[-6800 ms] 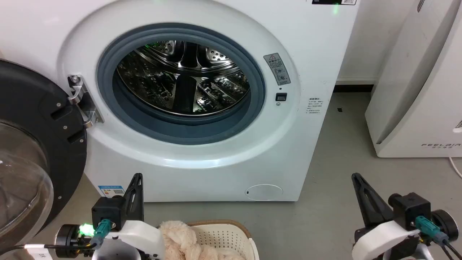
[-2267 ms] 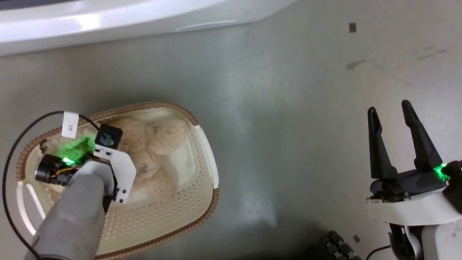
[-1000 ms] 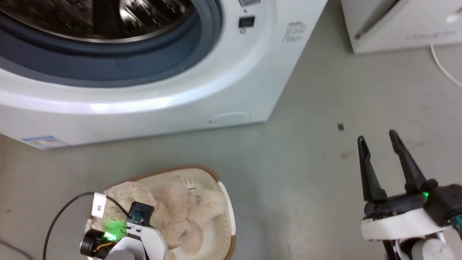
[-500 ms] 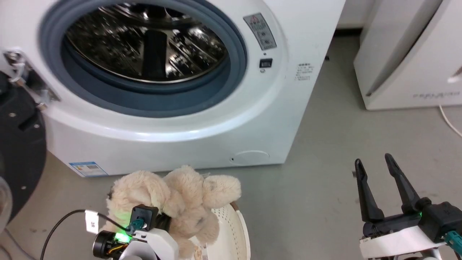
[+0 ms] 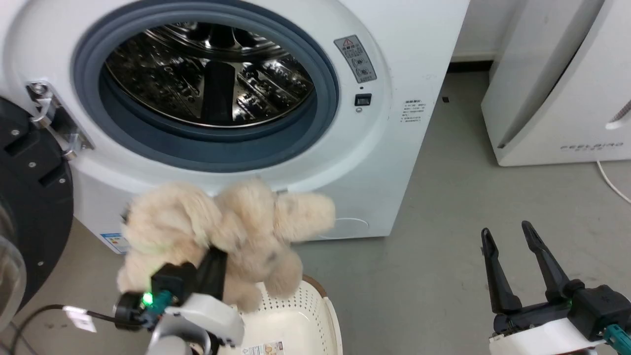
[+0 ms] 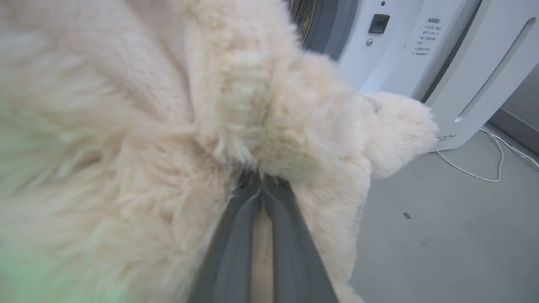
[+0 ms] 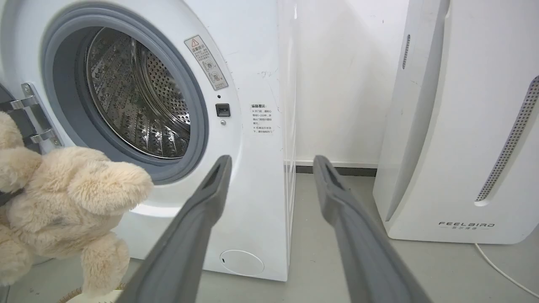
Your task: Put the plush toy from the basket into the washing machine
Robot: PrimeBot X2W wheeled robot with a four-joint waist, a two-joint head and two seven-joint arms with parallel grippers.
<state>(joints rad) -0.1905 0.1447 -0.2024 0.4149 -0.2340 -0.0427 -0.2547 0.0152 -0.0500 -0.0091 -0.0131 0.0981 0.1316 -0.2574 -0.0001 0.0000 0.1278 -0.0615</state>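
The cream-beige plush toy [image 5: 222, 227] hangs in the air in front of the washing machine [image 5: 384, 162], below its open porthole and above the basket [image 5: 296, 325]. My left gripper [image 5: 217, 254] is shut on the plush toy [image 6: 168, 126], its fingers [image 6: 236, 235] sunk into the fur. The steel drum [image 5: 212, 79] is bare inside the grey gasket. In the right wrist view the plush toy [image 7: 63, 206] hangs at the left, before the porthole [image 7: 134, 97]. My right gripper [image 5: 505, 234] stands open at the lower right, holding nothing, its fingers [image 7: 202, 206] spread.
The washer's black-rimmed glass door [image 5: 29, 207] stands swung open at the far left. A white FEELBIRD-marked appliance [image 5: 557, 84] stands on the right, with a white cable [image 5: 611, 180] on the grey floor [image 5: 453, 207] beside it.
My left gripper has lifted the plush toy out of the basket and up toward the porthole. The head view has tilted up from the floor to the washer. The right gripper stays open.
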